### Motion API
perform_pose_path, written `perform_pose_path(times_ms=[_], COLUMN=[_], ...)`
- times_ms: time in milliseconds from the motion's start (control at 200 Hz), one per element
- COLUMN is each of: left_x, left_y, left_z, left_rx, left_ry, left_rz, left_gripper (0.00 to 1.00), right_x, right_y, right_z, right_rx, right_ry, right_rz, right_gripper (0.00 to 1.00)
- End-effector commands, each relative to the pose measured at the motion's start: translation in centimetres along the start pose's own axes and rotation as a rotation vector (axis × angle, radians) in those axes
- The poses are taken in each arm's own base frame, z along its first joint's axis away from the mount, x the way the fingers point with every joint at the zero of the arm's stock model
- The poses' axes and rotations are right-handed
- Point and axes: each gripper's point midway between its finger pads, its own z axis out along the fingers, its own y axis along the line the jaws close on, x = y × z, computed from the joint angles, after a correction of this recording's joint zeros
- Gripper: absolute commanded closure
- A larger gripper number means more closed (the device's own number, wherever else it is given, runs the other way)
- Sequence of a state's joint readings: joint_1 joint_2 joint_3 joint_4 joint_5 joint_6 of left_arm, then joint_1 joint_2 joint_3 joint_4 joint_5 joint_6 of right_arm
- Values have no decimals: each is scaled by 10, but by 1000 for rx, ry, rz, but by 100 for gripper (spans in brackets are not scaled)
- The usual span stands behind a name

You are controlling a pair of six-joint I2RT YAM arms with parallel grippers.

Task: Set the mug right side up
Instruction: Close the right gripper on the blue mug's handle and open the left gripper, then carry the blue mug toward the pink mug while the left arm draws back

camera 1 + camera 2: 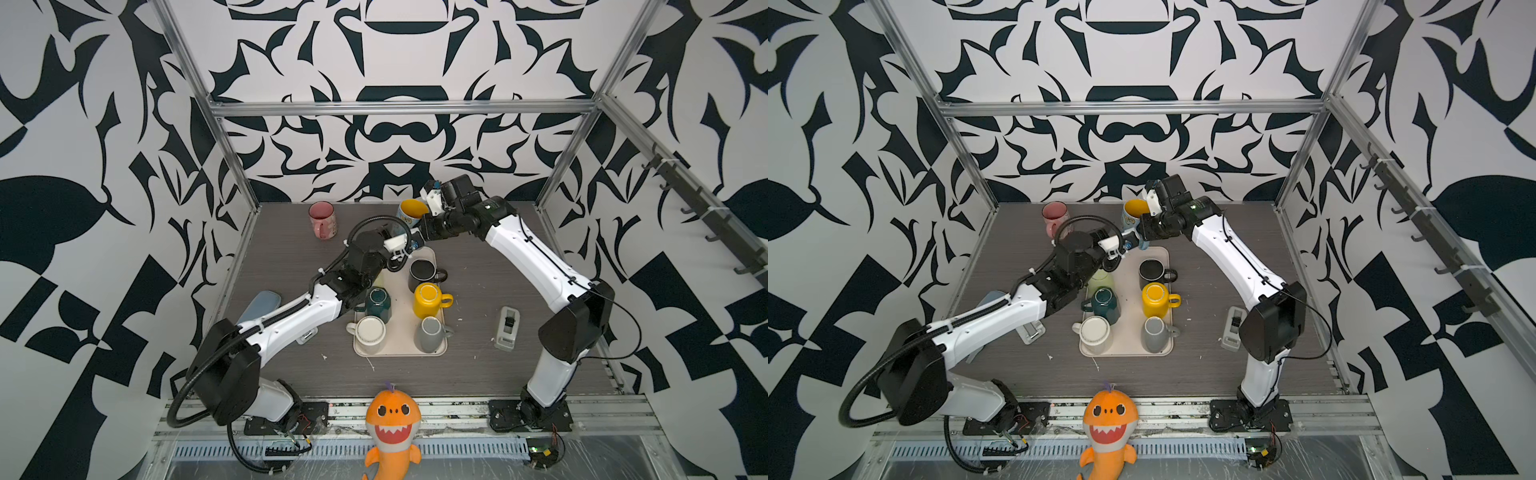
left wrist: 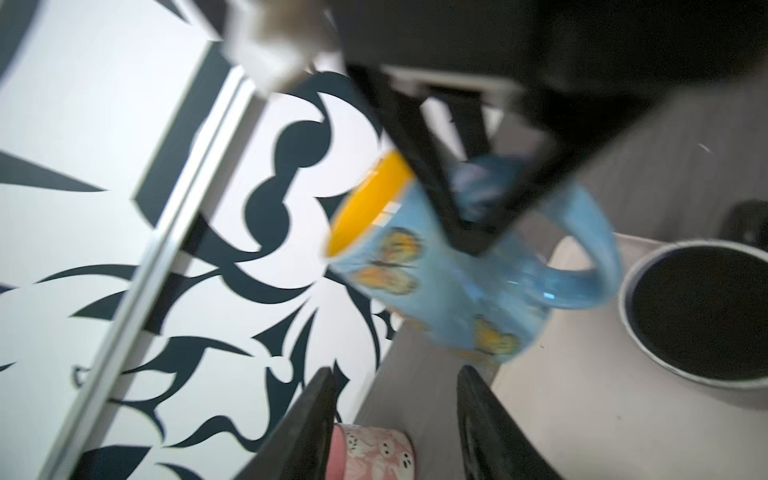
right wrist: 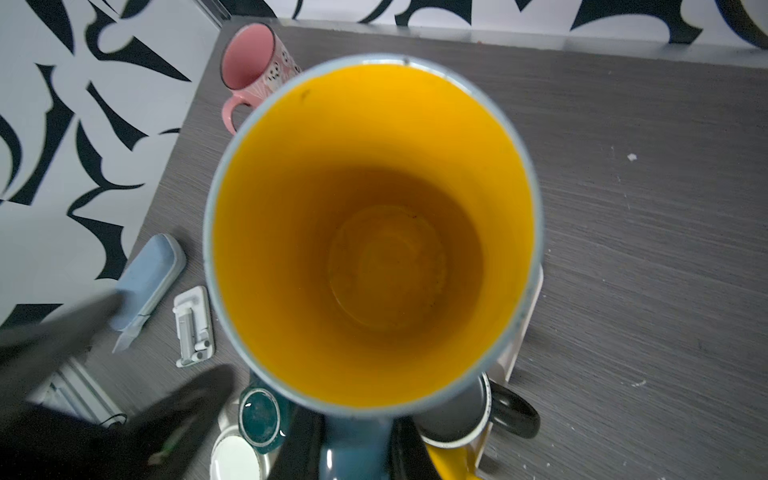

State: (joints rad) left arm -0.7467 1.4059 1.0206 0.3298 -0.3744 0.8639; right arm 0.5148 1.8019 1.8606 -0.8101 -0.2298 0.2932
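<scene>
Clearly aloft: blue butterfly mug with yellow inside, hanging over the far end of the tray, mouth tilted upward; clamped by the handle in the right gripper, with a look straight down into the mouth from the right wrist; just beside and slightly lower, left gripper, jaws parted, nothing between them; mug just beyond its tips in the left wrist view, apart from them; below on the tray, black mug upright, yellow mug bottom up.
</scene>
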Motion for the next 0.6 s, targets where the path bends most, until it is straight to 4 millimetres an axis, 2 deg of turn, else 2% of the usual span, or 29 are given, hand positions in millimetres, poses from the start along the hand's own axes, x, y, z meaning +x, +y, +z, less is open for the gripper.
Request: perform_pose_path(times_ms=[0, 115, 170, 195, 295, 600], left_x=[-13, -7, -2, -5, 4, 50], left_y=[45, 52, 48, 60, 71, 101], left_z=[-21, -32, -32, -42, -48, -58], left_rx=[-155, -177, -171, -196, -226, -253], left_ry=[-46, -28, -11, -25, -5, 141], left_rz=[-78, -105, -112, -123, -213, -531], left_gripper=[48, 48, 48, 48, 47, 46], right_x=[-49, -59, -64, -65, -74, -92], right_y=[18, 18, 19, 18, 20, 39], right_z=[-27, -22, -20, -18, -14, 21], right_rx=[-26, -21, -21, -19, -11, 26], right_ry=[-180, -208, -219, -223, -250, -272], right_rz=[-35, -25, -25, -24, -33, -90], right_gripper=[100, 100, 100, 100, 100, 100])
